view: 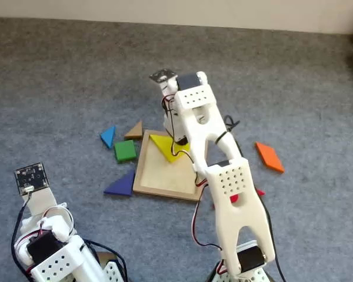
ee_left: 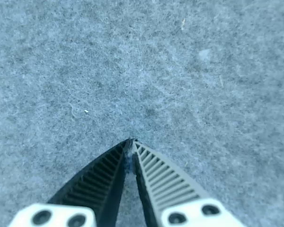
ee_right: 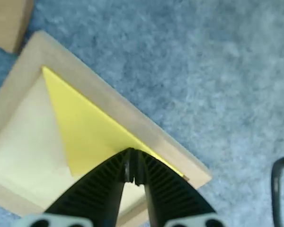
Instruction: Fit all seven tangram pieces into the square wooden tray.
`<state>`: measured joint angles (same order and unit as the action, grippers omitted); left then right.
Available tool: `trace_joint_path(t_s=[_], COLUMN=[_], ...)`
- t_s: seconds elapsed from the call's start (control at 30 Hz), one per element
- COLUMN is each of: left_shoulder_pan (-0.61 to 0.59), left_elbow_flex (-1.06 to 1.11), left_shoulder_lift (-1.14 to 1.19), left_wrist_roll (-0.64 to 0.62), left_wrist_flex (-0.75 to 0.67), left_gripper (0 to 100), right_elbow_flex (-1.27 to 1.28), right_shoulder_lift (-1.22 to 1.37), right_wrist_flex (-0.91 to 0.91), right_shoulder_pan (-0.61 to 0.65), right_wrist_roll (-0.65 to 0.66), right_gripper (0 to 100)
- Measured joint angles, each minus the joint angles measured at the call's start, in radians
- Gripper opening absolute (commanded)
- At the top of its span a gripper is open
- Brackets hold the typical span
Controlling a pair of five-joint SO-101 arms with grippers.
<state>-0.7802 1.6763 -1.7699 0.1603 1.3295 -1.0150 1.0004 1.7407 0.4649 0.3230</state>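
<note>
Jaws of the right gripper [ee_right: 134, 163] are together with nothing seen between them, their tips over the yellow triangle [ee_right: 85, 127] near its long edge. Those of the left gripper [ee_left: 132, 144] are likewise closed on nothing, above bare carpet [ee_left: 142, 56] and well apart from the pieces. The yellow triangle lies inside the tray [view: 163, 177], its long edge along one wall and a point tucked into a corner, so I judge it seated or close to it. That makes one piece of seven placed, and most of the tray floor is bare. Six wait on the carpet. On one side of the tray are the blue triangle [view: 108, 136], the brown triangle [view: 134, 130], the green square [view: 125, 150] just beside the rim, and the navy triangle [view: 122, 184] at or touching the tray's edge. On the opposite side the orange piece [view: 269, 156] lies well apart, and a red piece [view: 259, 192] sits near the tray, mostly hidden under the right arm. By my reckoning the job is barely begun: each loose piece must be fetched, turned and fitted round the yellow one
</note>
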Motion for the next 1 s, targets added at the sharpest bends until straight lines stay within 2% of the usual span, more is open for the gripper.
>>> trace_joint_path(t_s=[0.4,0.63,1.0], left_shoulder_pan=[0.000,0.000,0.000], left_elbow_flex=[0.000,0.000,0.000], left_shoulder_lift=[0.000,0.000,0.000], left_wrist_roll=[0.000,0.000,0.000], left_wrist_flex=[0.000,0.000,0.000], left_gripper=[1,1,1], right_elbow_flex=[-0.173,-0.176,0.163], right_shoulder_lift=[0.020,-0.003,-0.336], right_wrist_flex=[0.005,0.005,0.005], right_shoulder_pan=[-0.072,-0.078,-0.109], right_wrist_roll=[0.002,-0.005,-0.057], right_gripper=[0.4,0.4,0.4])
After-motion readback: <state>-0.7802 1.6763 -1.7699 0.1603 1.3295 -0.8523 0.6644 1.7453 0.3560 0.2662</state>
